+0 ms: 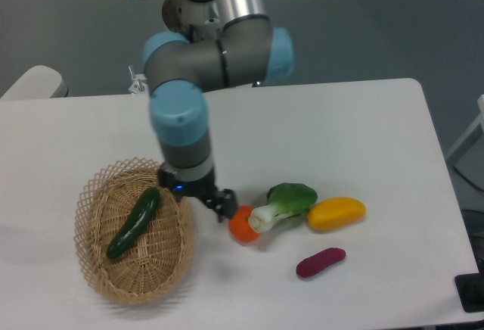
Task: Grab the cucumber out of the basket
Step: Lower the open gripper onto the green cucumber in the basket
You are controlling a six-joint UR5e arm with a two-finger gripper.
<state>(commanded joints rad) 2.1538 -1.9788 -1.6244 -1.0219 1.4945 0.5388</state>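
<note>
The dark green cucumber [134,222] lies diagonally inside the tan wicker basket [156,287] at the front left of the white table. My gripper [223,206] hangs well above the table just right of the basket's right rim, between the basket and a small orange-red vegetable [242,225]. It is apart from the cucumber, about a hand's width to its right. The dark fingers hold nothing that I can see. Their gap is too small and dark to tell whether they are open or shut.
A green-and-white bok choy [283,201] lies right of the orange-red vegetable, touching it. A yellow vegetable [335,213] lies further right, and a purple oblong vegetable [321,262] nearer the front edge. The arm's wrist [181,129] stands above the basket's far right rim.
</note>
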